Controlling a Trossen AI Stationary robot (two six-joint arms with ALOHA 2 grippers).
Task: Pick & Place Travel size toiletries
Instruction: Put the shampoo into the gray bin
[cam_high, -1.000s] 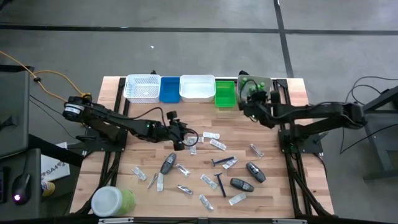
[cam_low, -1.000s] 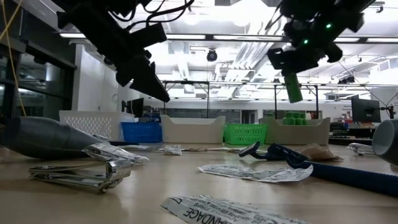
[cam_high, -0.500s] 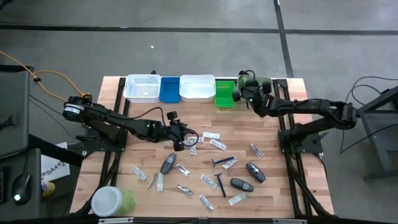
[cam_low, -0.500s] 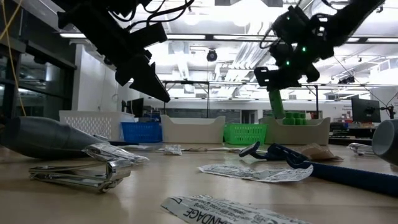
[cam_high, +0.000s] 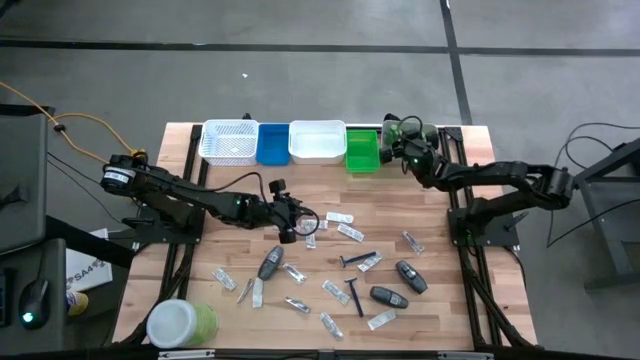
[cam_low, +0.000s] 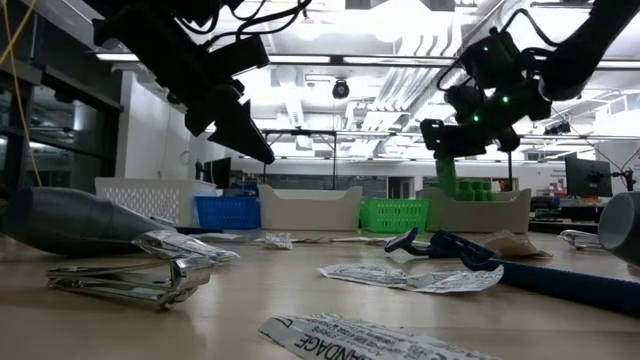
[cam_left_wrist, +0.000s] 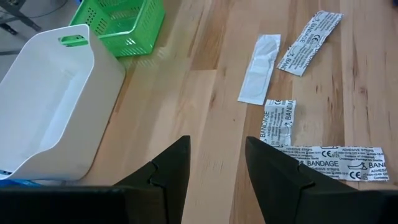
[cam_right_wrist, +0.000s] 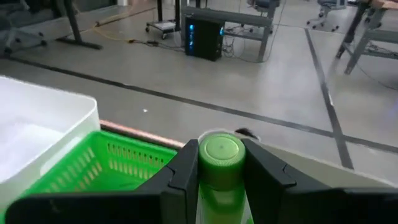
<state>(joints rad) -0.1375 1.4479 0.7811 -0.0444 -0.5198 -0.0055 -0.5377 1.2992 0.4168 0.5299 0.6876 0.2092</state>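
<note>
High view: right gripper (cam_high: 403, 150) reaching over the table's back edge, just beside green tray (cam_high: 362, 152); left gripper (cam_high: 296, 226) low over mid-table by the bandage sachets (cam_high: 340, 217). Razors (cam_high: 353, 292), dark oval pieces (cam_high: 388, 296) scattered toward the front.

Low view: right gripper raised, small green bottle (cam_low: 446, 174) hanging upright from it above beige tray (cam_low: 505, 211).

Left wrist view: fingers (cam_left_wrist: 166, 169) spread, nothing between; sachets ahead on wood.

Right wrist view: fingers (cam_right_wrist: 186, 171) clamped on bottle, round green cap up.
</note>
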